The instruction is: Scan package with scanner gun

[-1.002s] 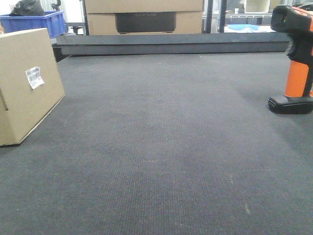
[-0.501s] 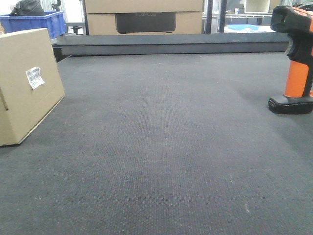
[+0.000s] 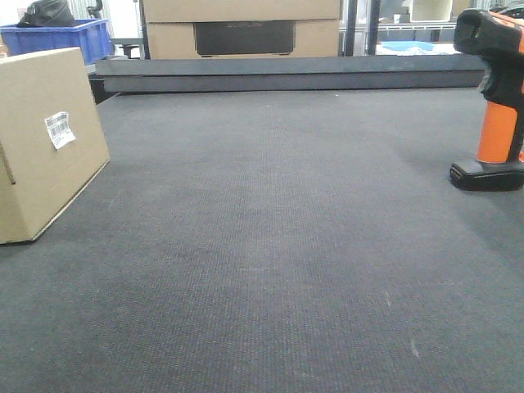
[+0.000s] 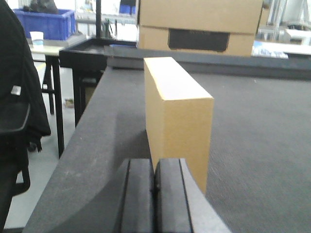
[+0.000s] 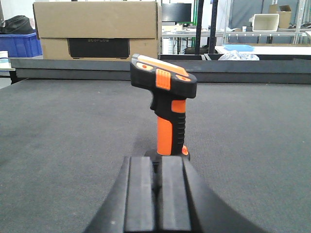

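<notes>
Only the left gripper has shifted over the last second. At the left, the cardboard box (image 3: 45,139) stands on the tabletop (image 3: 270,246), its barcode label (image 3: 58,128) facing the middle; the left gripper (image 4: 154,201) is moving in front of it, fingers closed and empty. At the right, the scanner gun (image 3: 494,98) stands upright, cut off at the frame's edge, with the right gripper (image 5: 155,194) closed in front of it, holding nothing. No scan underway.
</notes>
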Motion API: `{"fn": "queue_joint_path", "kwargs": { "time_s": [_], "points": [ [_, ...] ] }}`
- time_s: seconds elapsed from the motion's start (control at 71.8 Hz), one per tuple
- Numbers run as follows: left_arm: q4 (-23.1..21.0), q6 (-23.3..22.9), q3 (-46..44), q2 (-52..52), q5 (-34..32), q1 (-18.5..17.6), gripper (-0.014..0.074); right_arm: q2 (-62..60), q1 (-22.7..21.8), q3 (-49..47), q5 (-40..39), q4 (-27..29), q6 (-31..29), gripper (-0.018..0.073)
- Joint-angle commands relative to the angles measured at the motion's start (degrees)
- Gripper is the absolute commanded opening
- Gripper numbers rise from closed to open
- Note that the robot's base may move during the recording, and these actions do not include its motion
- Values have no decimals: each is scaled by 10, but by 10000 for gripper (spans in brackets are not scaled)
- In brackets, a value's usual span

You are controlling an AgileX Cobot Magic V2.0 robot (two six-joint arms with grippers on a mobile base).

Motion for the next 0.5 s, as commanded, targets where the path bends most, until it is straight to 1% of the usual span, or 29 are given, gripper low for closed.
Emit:
{"fn": "queue_joint_path", "kwargs": {
  "time_s": [0.0,0.07,0.251,0.487],
  "points": [
    [-5,-11,7,-2,-48,0,-101,-2,1,0,-9,0,-4,-169],
    [6,-11,7,-2,-48,5,-101,-2,1,0,-9,0,-4,-169],
    [6,-11,7,-2,-51,24,-101,-2,1,0,-9,0,-4,-169],
    [6,-11,7,-2,-40,24,-101,-2,1,0,-9,0,-4,-169]
  ]
}}
